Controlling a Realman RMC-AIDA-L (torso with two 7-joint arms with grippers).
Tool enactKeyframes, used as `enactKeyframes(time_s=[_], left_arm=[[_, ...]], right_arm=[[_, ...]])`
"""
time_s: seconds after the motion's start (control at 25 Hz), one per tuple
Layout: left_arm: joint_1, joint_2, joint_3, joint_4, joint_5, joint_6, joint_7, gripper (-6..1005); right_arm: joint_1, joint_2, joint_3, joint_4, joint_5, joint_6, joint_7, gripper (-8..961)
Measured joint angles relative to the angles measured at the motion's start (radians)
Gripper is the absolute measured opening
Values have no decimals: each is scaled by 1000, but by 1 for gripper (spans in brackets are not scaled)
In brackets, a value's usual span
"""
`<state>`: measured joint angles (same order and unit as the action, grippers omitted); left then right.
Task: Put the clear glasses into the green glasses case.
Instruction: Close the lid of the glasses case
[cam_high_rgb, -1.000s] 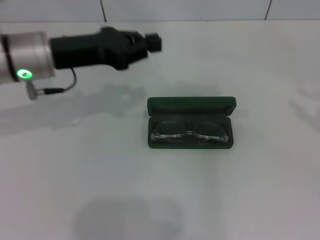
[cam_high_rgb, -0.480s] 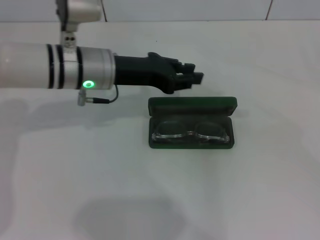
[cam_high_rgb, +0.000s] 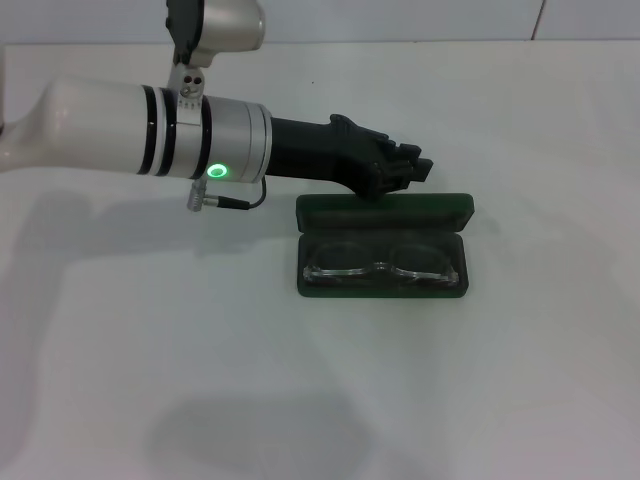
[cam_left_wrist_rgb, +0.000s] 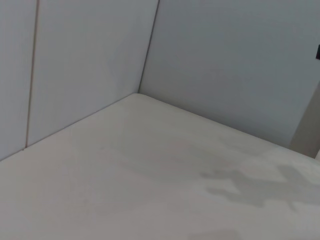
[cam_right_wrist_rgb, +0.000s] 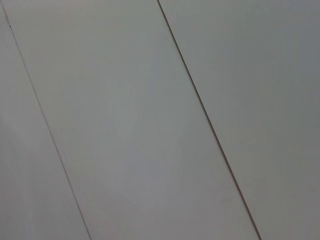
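The green glasses case (cam_high_rgb: 382, 246) lies open near the middle of the white table (cam_high_rgb: 320, 400), its lid standing up at the far side. Inside its lower half lie the clear glasses (cam_high_rgb: 380, 262), faint against the dark lining. My left gripper (cam_high_rgb: 412, 168) reaches in from the left and hovers just behind the upright lid, near the lid's middle; its black fingers look close together. The left wrist view shows only bare table and wall. My right gripper is out of view.
A pale wall (cam_left_wrist_rgb: 225, 60) rises at the table's far edge and meets a side wall in a corner. The right wrist view shows only panelled wall (cam_right_wrist_rgb: 150, 120).
My left arm has swept from the far left towards the right and nearer, bringing its gripper up to the back of the case's lid. Case and glasses have not moved.
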<state>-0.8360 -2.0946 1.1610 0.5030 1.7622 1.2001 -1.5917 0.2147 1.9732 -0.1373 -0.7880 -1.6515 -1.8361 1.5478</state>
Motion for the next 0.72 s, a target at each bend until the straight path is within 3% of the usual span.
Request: enactKeyframes(time_s=[0.12,0.72], left_arm=[[0,-1,1,-1,3,-13,-6,210],[-13,-2,36,-56,2,-82,-2,214]], right_arm=[[9,-1,-2,19,-4,11,-13,436],[34,-6,-4,89,-33,52,-64,435]])
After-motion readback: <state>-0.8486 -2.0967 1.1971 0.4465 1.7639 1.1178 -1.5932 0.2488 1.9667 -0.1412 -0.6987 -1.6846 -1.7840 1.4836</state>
